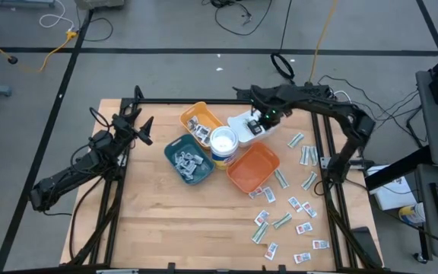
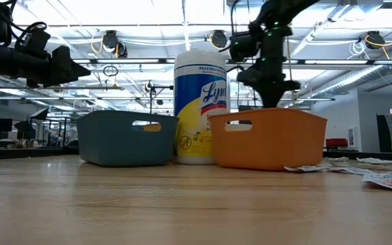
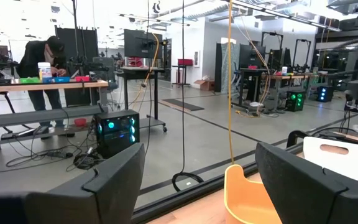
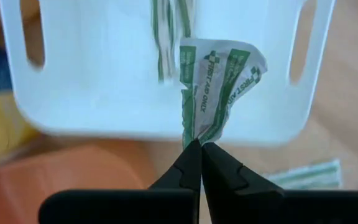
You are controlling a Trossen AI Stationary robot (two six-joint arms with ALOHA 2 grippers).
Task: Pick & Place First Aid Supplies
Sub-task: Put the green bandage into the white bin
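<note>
Green-white packet (image 4: 219, 87) pinched crumpled in right gripper (image 4: 200, 149), print half-hidden.

Trays clustered mid tabletop (image 1: 166, 221): tub (image 1: 223, 142) in the centre, one tray (image 1: 201, 122) behind-left of it, one (image 1: 189, 159) front-left, one (image 1: 253, 168) front-right, one (image 1: 243, 126) behind-right. Right end effector (image 4: 200, 149) over that behind-right tray, pinched on a packet (image 4: 219, 84). Loose packets (image 1: 293, 207) spread right of & in front of the cluster. Left end effector (image 1: 144, 125) off to the tabletop's left edge, well apart.
</note>
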